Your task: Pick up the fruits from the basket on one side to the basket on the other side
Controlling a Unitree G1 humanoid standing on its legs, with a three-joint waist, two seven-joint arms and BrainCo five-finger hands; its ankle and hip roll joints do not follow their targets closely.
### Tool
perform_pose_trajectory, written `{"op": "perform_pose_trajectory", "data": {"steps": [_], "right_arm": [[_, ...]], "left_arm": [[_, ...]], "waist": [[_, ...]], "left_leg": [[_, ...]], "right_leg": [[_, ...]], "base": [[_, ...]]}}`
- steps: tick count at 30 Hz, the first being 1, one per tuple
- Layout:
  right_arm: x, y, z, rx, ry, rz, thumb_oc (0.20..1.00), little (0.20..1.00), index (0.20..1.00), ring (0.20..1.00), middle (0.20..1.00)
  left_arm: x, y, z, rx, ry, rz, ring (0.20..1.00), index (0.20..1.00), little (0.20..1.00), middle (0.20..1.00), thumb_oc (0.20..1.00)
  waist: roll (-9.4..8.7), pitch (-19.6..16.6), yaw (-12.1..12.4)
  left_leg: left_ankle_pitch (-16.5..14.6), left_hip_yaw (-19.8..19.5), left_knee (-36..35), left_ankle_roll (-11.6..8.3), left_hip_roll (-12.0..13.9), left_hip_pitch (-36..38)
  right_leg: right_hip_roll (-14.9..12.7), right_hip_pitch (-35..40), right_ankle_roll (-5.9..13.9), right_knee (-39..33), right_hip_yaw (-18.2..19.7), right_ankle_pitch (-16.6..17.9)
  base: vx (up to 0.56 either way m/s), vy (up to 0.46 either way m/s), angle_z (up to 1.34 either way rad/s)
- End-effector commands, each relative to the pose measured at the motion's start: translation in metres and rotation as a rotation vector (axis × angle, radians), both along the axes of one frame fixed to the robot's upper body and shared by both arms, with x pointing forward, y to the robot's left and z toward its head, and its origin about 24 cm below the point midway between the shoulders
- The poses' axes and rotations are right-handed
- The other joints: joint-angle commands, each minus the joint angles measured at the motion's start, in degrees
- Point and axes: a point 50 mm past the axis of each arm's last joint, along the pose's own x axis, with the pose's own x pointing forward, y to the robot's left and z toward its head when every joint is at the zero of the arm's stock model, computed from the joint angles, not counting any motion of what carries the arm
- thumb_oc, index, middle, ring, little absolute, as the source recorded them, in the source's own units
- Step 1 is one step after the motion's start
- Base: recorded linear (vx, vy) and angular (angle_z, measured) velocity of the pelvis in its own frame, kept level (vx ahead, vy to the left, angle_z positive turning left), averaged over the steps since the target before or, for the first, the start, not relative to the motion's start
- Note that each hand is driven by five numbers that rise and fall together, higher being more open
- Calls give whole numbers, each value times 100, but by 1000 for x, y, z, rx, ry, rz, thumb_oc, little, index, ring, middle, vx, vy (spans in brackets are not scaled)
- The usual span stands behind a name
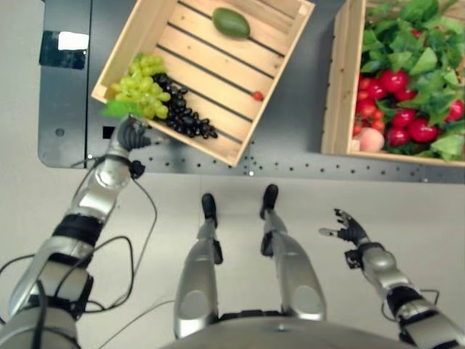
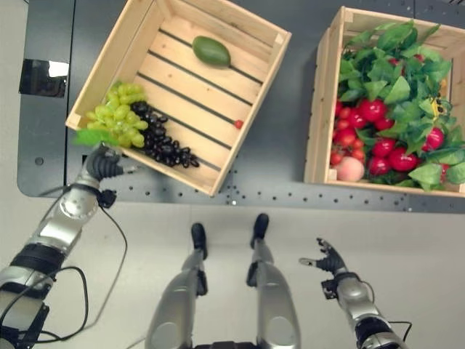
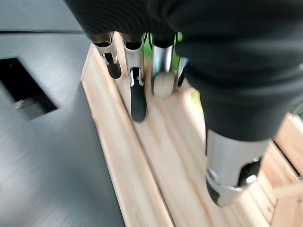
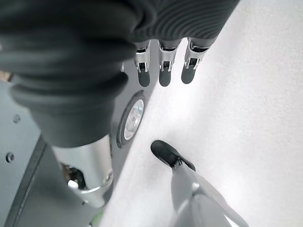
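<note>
Dark table [image 1: 290, 138], left robot hand [image 1: 129, 134] fingers straight at grape crate [image 1: 218, 73] corner, right robot hand [image 1: 352, 229] open

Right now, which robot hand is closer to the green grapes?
Left. The left hand is at the crate corner right beside the green grapes. The right hand hangs open over the floor, far from them.

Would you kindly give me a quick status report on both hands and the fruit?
Left hand open at left crate's near corner, by green grapes. Right hand open, idle, low. Nothing blocking.
</note>
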Motion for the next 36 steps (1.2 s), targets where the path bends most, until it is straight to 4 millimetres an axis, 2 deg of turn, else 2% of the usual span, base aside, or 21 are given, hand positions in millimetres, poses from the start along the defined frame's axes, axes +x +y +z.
{"op": "perform_pose_trajectory", "data": {"steps": [1,2,9,24,29,36], "right_arm": [[-5,-7,0,-14,14,31,1000,1000,1000,1000,1000],[-7,-5,-2,-3,24,36,1000,1000,1000,1000,1000],[-14,-3,-7,18,51,41,1000,1000,1000,1000,1000],[-26,-6,-14,28,92,33,1000,1000,1000,1000,1000],[-27,-6,-15,25,101,37,1000,1000,1000,1000,1000],[-20,-2,-11,18,88,72,1000,1000,1000,1000,1000]], "left_arm": [[8,-29,89,59,-319,-145,1000,1000,1000,1000,1000],[4,-32,100,75,-348,-171,1000,1000,1000,1000,1000],[-12,-29,112,170,-358,-218,1000,1000,1000,1000,1000],[-60,-15,122,254,-404,-263,1000,1000,1000,1000,1000],[-62,-17,124,269,-415,-271,1000,1000,1000,1000,1000],[-49,-37,139,348,-445,-306,1000,1000,1000,1000,1000]], "waist": [[-36,-254,-221],[-40,-249,-216],[-34,-210,-167],[68,-97,-9],[85,-96,-18],[77,-58,-59]], "left_leg": [[-275,-124,654,-30,-16,-423],[-292,-116,676,-32,-15,-424],[-299,-94,651,-38,-21,-378],[-271,-162,558,-43,-38,-252],[-269,-187,533,-39,-43,-222],[-262,-176,475,-33,-55,-192]], "right_leg": [[-333,-317,651,1158,82,-824],[-336,-308,647,1146,98,-818],[-336,-274,644,1119,123,-818],[-356,-174,634,1153,68,-869],[-357,-152,636,1169,59,-891],[-370,-156,672,1188,53,-882]], "base": [[0,0,0],[0,0,0],[0,0,0],[-2,0,-1],[13,-2,3],[9,1,1]]}}
